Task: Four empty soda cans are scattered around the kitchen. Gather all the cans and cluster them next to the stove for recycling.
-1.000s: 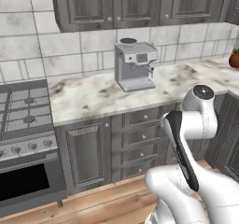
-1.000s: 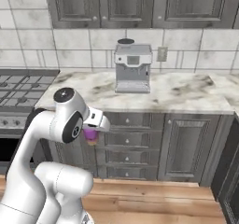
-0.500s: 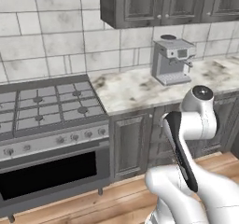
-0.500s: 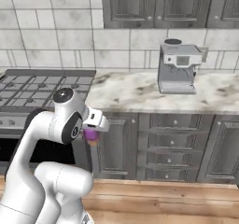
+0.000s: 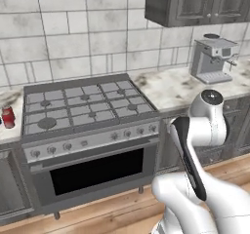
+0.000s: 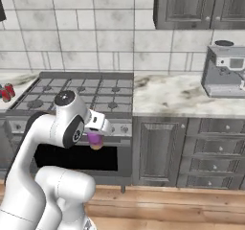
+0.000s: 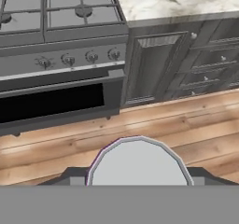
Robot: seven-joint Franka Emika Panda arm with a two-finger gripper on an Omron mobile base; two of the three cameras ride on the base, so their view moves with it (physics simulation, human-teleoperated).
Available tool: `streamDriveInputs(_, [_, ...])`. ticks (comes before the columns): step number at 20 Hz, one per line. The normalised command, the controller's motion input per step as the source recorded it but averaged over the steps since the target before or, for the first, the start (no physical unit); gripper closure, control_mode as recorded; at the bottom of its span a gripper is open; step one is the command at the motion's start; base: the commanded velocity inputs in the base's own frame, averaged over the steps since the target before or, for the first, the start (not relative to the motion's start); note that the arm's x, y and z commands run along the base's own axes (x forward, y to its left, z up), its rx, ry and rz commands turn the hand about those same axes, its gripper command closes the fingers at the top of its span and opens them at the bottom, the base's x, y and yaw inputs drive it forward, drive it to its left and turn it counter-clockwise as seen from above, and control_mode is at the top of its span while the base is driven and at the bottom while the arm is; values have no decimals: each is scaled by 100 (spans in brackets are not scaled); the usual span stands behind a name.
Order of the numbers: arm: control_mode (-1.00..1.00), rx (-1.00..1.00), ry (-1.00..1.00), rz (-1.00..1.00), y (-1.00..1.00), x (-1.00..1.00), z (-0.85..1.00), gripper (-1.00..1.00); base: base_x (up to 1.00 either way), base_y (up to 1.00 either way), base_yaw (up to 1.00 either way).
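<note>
The gripper (image 6: 97, 137) is clenched on 1 purple can (image 6: 95, 140), carried low in front of the stove (image 6: 86, 91) at 12 o'clock. 2 red cans (image 6: 6, 92) wait at 10 o'clock. Risk: the can clipping the counter edge while lifting.

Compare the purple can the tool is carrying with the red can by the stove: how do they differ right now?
The purple can hangs in the tool, off any surface, in front of the oven door; the red can stands on the counter left of the stove. Colours differ: purple versus red. Both look upright and similarly small.
</note>
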Motion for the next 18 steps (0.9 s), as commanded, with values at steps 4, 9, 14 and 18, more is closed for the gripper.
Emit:
streamDriveInputs(4, [100, 0, 0, 0, 0, 0, 0, 100, 0, 100, -6])
streamDriveInputs(9, [100, 0, 0, 0, 0, 0, 0, 100, 0, 100, -1])
streamDriveInputs(14, [100, 0, 0, 0, 0, 0, 0, 100, 0, 100, 0])
streamDriveInputs(18, [100, 0, 0, 0, 0, 0, 0, 100, 1, 100, 0])
